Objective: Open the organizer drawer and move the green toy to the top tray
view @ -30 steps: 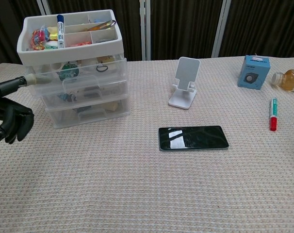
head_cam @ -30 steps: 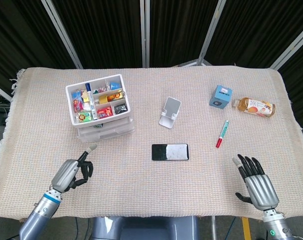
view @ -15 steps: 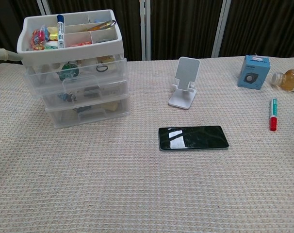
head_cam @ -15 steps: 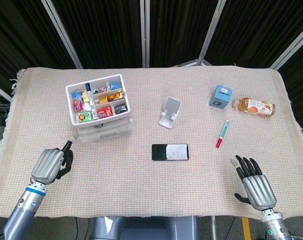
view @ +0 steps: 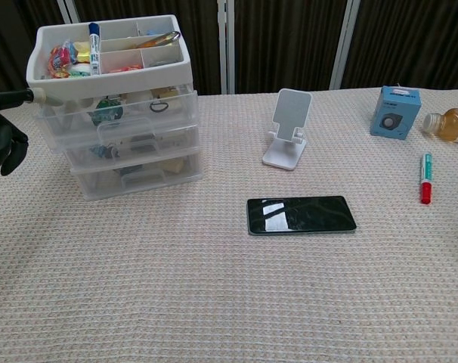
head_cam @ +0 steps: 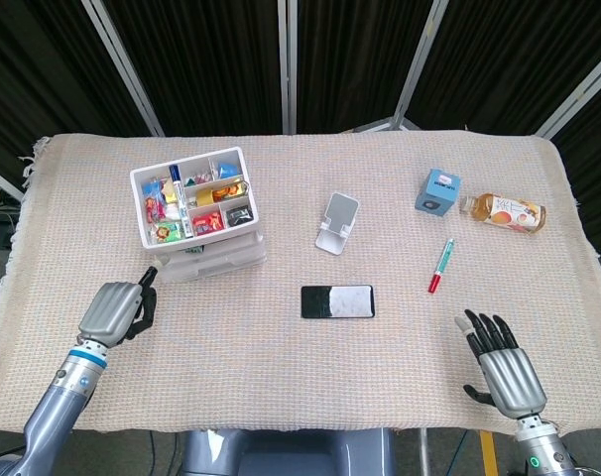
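Observation:
The white and clear organizer stands at the back left with all its drawers closed. Its top tray holds several small items and a blue marker. A teal-green toy shows through the front of the top drawer. My left hand hovers just left of the organizer with its fingers curled and empty. One extended finger reaches the tray's left side. My right hand lies open at the front right of the table, far from the organizer.
A black phone lies at mid-table, with a white phone stand behind it. A blue box, a juice bottle and a red-capped marker sit at the right.
My left hand has moved level toward the organizer's left side, its extended finger at tray height. The right hand has barely moved.

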You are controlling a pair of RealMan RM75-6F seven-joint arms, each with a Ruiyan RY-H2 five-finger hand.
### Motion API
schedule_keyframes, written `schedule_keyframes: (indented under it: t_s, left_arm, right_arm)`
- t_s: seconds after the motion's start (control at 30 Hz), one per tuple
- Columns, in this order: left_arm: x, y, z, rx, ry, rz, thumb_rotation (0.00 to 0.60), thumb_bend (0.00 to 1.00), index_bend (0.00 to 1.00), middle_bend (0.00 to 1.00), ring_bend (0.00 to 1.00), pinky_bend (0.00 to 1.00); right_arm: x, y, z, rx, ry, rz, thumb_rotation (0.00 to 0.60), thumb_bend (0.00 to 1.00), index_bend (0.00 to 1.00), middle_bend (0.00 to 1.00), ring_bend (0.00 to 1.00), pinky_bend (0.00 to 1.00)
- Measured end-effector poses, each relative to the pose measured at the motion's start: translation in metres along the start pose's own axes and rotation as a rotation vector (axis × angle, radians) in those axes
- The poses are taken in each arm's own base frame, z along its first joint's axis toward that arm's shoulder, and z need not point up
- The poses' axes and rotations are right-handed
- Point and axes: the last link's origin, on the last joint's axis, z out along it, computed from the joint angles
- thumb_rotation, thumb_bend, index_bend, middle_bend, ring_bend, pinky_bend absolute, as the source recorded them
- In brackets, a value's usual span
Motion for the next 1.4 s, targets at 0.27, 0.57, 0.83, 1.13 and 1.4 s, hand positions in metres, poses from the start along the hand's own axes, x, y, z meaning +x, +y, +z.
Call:
schedule_keyframes:
  t_s: [0.27,0.57,0.83,1.13,1.4]
  left_arm:
    - [-0.005,0.001,0.005,0.010,-0.024,0.003,0.600,0.94,0.07,0.66,0.67,0.60]
    - [-0.006,0.004,0.004,-0.002,-0.026,-0.020,0.600,0.94,0.16,0.66,0.67,0.60]
    - [-0.004,0.012,-0.004,-0.046,-0.051,-0.086,0.600,0.94,0.18,0.66,0.67,0.60]
    - [-0.004,0.019,-0.016,-0.097,-0.093,-0.101,0.600,0.94,0.19,0.66,0.67,0.60]
    - [-0.007,0.021,-0.027,-0.128,-0.122,-0.085,0.600,0.94,0.20,0.66,0.67,0.60]
  right_arm:
    - [-0.001,-0.001,0.000,0.003,-0.003,-0.001,0.600,0.02,0.00,0.00,0.00,0.00]
    - [-0.002,-0.001,0.000,0.005,-0.009,-0.003,0.600,0.02,0.00,0.00,0.00,0.00]
    - [-0.003,-0.002,0.000,0.007,-0.013,0.001,0.600,0.02,0.00,0.00,0.00,0.00]
    - [-0.003,-0.002,-0.001,0.009,-0.014,0.002,0.600,0.02,0.00,0.00,0.00,0.00]
    - [-0.004,-0.003,-0.001,0.010,-0.016,0.000,0.600,0.02,0.00,0.00,0.00,0.00]
